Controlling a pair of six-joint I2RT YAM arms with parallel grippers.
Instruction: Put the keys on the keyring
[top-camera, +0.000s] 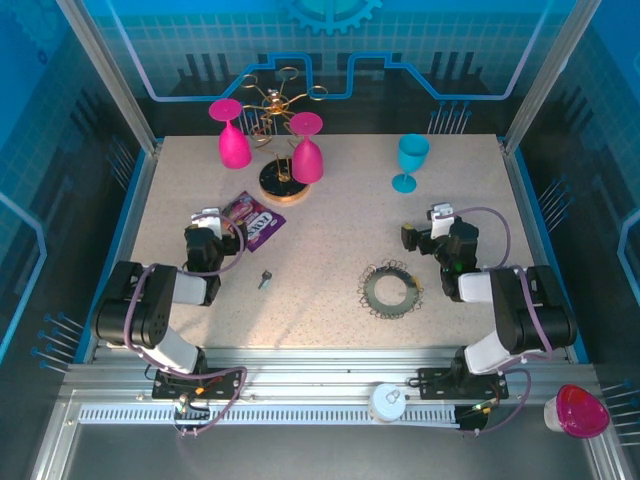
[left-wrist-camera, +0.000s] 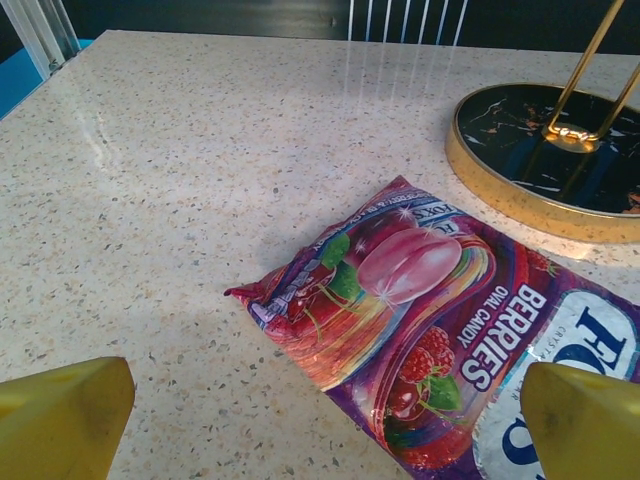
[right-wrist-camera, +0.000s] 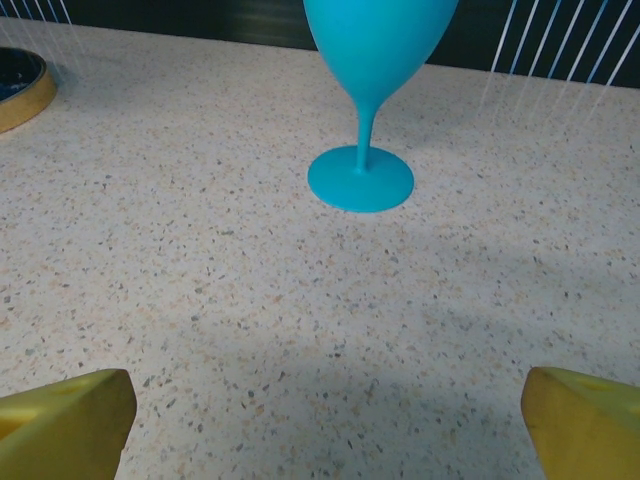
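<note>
The keyring (top-camera: 391, 290), a flat dark ring fringed with thin wire loops, lies on the speckled table right of centre. One tiny grey key (top-camera: 265, 280) lies alone left of centre. My left gripper (top-camera: 210, 218) is open near the table's left side, behind and left of that key. In the left wrist view its yellow fingers (left-wrist-camera: 62, 412) stand wide apart, with nothing held between them (left-wrist-camera: 322, 415). My right gripper (top-camera: 432, 222) hovers behind and right of the keyring. It is open too, with bare table between its fingertips (right-wrist-camera: 325, 420).
A purple candy packet (left-wrist-camera: 440, 330) lies just ahead of the left gripper. Behind it stands a gold-rimmed stand base (top-camera: 283, 185) with two pink glasses (top-camera: 234, 140) hanging from the stand. A teal glass (right-wrist-camera: 362, 120) stands ahead of the right gripper.
</note>
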